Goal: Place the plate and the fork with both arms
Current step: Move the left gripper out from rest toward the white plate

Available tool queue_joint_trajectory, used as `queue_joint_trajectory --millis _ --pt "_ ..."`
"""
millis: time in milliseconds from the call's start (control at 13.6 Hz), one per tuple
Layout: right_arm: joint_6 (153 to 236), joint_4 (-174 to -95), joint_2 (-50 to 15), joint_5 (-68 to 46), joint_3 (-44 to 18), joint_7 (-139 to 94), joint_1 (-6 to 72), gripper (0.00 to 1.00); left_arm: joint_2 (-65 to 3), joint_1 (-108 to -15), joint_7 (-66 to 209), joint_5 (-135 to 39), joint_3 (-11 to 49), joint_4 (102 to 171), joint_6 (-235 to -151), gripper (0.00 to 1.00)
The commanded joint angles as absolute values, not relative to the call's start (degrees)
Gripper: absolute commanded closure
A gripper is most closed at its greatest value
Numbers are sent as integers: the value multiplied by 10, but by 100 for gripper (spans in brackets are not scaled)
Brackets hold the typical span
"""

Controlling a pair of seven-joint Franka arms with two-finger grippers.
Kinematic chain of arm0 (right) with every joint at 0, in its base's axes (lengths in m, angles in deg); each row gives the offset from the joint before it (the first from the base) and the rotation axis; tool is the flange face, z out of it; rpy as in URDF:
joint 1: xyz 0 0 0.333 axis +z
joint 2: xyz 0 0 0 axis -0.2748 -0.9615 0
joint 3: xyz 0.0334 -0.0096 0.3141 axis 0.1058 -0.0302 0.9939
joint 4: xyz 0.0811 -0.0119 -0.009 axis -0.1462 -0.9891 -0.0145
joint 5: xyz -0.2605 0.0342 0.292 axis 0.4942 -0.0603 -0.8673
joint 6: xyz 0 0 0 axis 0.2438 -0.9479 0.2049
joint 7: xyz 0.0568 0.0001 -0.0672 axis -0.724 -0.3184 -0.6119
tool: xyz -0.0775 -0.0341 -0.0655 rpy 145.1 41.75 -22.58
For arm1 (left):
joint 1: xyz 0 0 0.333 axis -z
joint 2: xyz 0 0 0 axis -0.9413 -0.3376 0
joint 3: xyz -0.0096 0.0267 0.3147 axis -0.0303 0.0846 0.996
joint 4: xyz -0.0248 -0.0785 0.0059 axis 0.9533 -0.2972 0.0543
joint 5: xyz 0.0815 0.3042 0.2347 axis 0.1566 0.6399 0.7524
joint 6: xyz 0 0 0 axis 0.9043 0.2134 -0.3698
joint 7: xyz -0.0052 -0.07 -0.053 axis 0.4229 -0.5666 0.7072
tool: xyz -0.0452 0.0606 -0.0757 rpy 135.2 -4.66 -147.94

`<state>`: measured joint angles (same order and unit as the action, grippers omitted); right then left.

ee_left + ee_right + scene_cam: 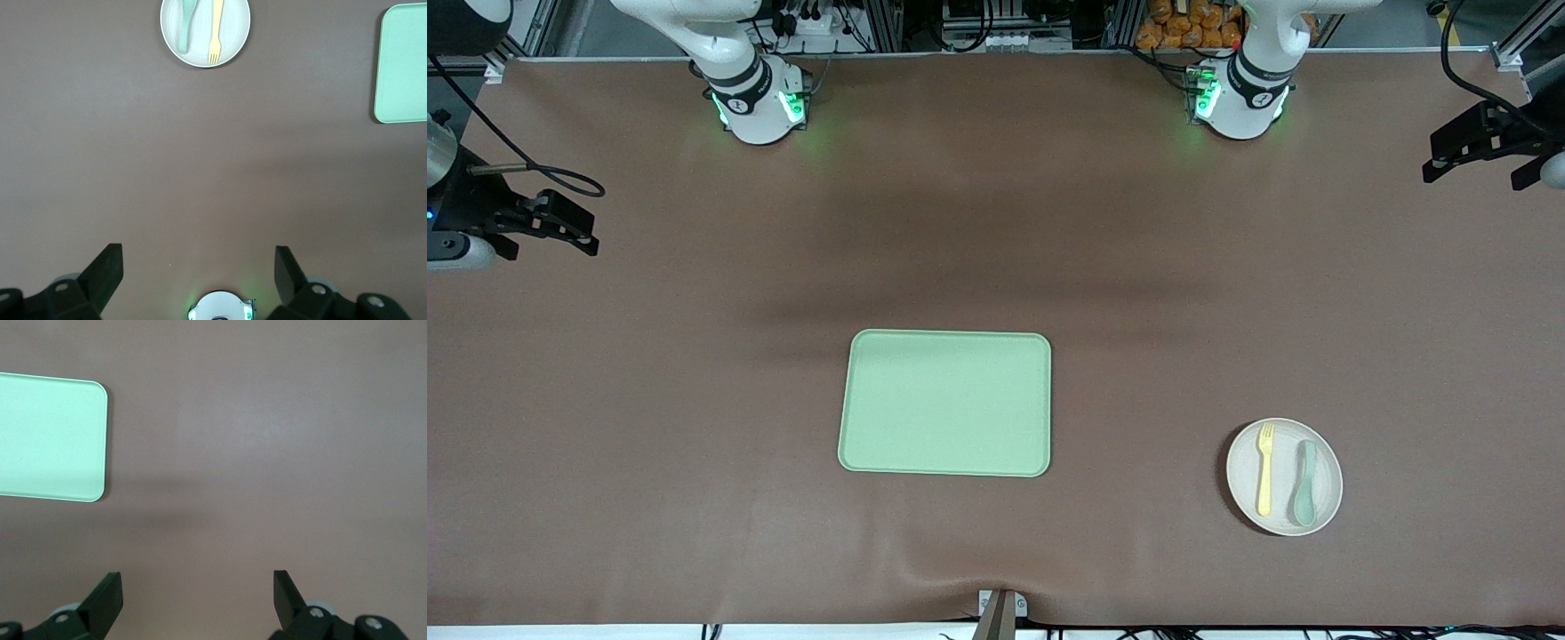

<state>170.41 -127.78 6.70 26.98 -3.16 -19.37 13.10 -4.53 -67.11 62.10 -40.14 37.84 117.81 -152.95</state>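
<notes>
The round pale plate point(1327, 464) lies on the brown table near the front camera, toward the left arm's end. The pale-yellow fork point(1264, 469) lies on it, tines pointing away from the camera. Both show in the left wrist view, the plate point(235, 27) and the fork point(215, 32). My left gripper point(1472, 176) is open and empty, up in the air at the left arm's end of the table, well away from the plate; it also shows in its wrist view point(199, 267). My right gripper point(551, 249) is open and empty at the right arm's end, and shows in its wrist view point(198, 593).
A pale teal-green spoon point(1304, 484) lies on the plate beside the fork. A rectangular light-green tray point(945, 402) lies mid-table with nothing on it, and shows in the left wrist view point(403, 63) and the right wrist view point(47, 437). Both arm bases stand along the table's robot edge.
</notes>
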Motion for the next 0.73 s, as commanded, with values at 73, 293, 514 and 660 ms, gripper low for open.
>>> queue_joint_trajectory --millis 73,293,514,660 --pt "1702 -1275 68 265 -27 -195 121 0 -44 -666 624 -385 382 1172 -1521 0" --pt "1702 -1275 68 265 -26 -195 121 0 -46 -666 626 -384 383 1172 -1521 0" --pt "1702 -1275 68 265 -27 -195 121 0 -47 -666 629 -383 383 1172 -1521 0" --pt "1702 -1275 68 265 -27 -195 121 0 -46 -666 630 -384 383 1172 -1521 0"
